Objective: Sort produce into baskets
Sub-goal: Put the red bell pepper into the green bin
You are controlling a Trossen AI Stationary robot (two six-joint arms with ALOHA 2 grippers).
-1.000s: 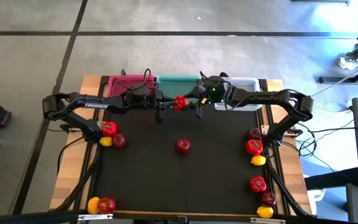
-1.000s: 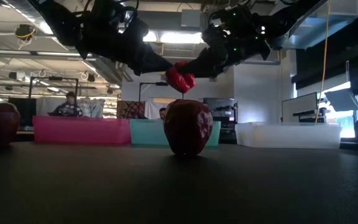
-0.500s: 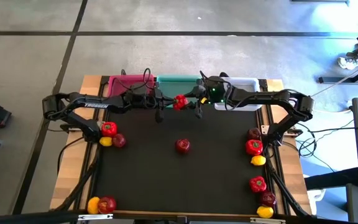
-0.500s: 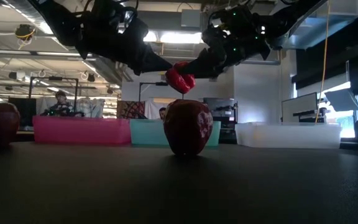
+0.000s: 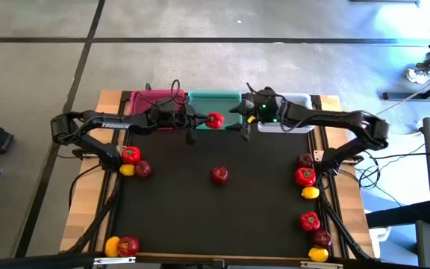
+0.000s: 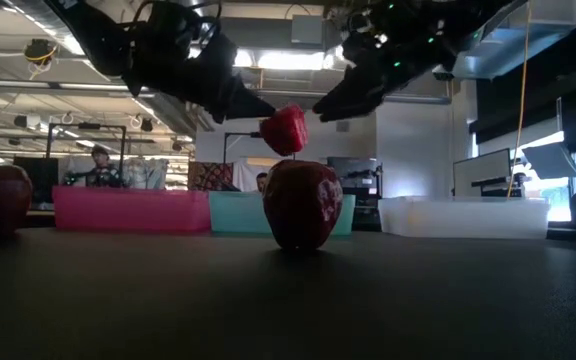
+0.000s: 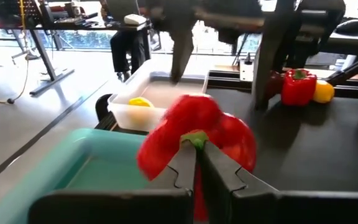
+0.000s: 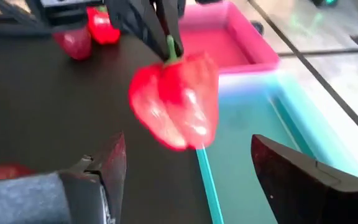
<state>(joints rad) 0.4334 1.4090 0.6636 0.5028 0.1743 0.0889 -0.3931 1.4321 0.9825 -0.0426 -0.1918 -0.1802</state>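
Note:
A bright red bell pepper (image 5: pixel 215 120) hangs in the air at the near rim of the teal basket (image 5: pixel 213 97), which stands between the pink basket (image 5: pixel 155 99) and the white basket (image 5: pixel 297 99) along the far edge. My left gripper (image 5: pixel 204 120) reaches in from the left and is shut on the pepper. My right gripper (image 8: pixel 191 168) stands open just to the pepper's right, its fingers apart from the pepper on either side and a little back from it. In the low view the pepper (image 6: pixel 284 130) floats above a dark red apple (image 6: pixel 302 203). My left gripper pinches the pepper's green stem (image 7: pixel 196 138) between its two fingers, at their free ends. The fingers (image 8: pixel 160 22) come nearly level from the table's left, tipped slightly down. The pepper sticks out beyond the fingertips, lifted clear of the table and the basket.
One apple (image 5: pixel 219 175) lies at the table's middle. More produce sits in clusters at the left edge (image 5: pixel 131 157), the right edge (image 5: pixel 305 176) and both near corners (image 5: pixel 122 245) (image 5: pixel 316 239). A lemon (image 7: pixel 140 102) lies in the white basket.
My right gripper has opened, let go of the pepper and drawn back up and toward the table's right edge. The pepper stays in the air on my left gripper and has swung up slightly, nearer the teal basket.

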